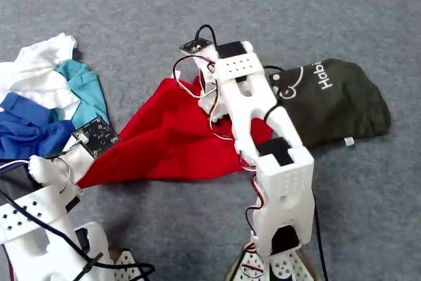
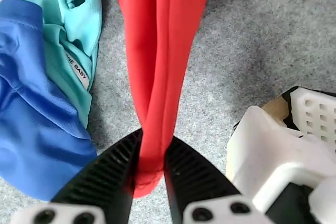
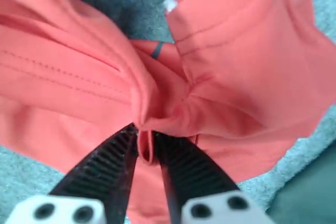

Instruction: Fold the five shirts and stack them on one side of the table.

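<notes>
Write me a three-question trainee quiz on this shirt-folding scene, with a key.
1. True or false: the left pincer and the right pincer are both shut on the red shirt.
2. Fill in: the heap beside the left arm holds a white shirt, a teal shirt and a ___ shirt.
3. Which one lies apart from that heap, on the red shirt's other side? A) white shirt B) dark green shirt C) teal shirt
Key: 1 true; 2 blue shirt; 3 B.
</notes>
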`<act>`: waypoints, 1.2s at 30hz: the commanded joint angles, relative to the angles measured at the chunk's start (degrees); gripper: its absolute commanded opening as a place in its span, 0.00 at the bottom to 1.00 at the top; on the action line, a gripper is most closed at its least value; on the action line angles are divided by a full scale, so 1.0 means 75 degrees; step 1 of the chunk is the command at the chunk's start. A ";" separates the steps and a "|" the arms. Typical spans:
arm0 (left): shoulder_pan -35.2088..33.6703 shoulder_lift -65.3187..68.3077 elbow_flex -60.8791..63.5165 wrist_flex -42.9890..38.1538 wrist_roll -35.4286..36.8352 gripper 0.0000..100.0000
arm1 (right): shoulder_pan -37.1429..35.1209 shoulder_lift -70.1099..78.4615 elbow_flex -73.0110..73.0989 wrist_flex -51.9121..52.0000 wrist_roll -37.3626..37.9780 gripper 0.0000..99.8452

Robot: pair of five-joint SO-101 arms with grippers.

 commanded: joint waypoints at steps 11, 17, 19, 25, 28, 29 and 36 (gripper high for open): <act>0.1114 -0.0076 -0.3645 0.0082 0.4536 0.02 | 0.0076 -0.4542 -0.1940 0.1067 0.0809 0.00; 0.1442 -0.0076 -0.6060 -0.0656 0.7267 0.02 | 0.1073 -0.6382 -0.4026 0.0527 0.0809 0.00; 0.1442 -0.0076 -0.6658 -0.1020 0.7982 0.02 | 0.1506 -0.6722 -0.4659 0.0117 0.0809 0.00; 0.1442 -0.0076 -0.8182 -0.1383 0.9155 0.02 | 0.2444 -0.7191 -0.6160 -0.1383 0.0797 0.00; 0.1442 -0.0076 -0.8885 -0.1301 0.9389 0.02 | 0.2725 -0.7332 -0.6722 -0.1864 0.0797 0.00; 0.1442 -0.0076 -0.9119 -0.1219 0.9377 0.02 | 0.2784 -0.7402 -0.6898 -0.1934 0.0797 0.00; 0.1500 -0.0088 -1.0573 0.0070 0.9354 0.02 | 0.2889 -0.7988 -0.7672 -0.2075 0.1207 0.00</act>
